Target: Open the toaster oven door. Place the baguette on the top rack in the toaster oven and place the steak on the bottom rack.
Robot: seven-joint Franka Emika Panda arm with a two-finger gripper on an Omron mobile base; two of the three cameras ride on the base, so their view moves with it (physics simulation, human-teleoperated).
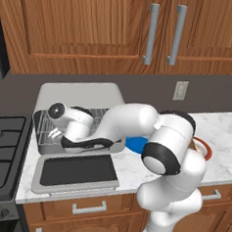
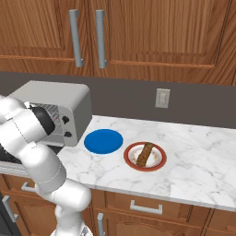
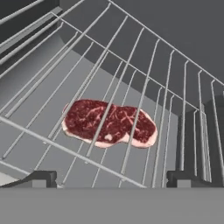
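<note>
**Steak in the oven, baguette on its plate**

No writing or brand can be read on any surface. The toaster oven stands on the marble worktop with the toaster oven door folded down flat in front. Inside, the steak lies on the bottom rack, seen through the bars of the top rack. The pincer is released, its tips wide apart and holding nothing. The baguette lies on a red-rimmed plate, just beside a blue plate with nothing on it.
</note>
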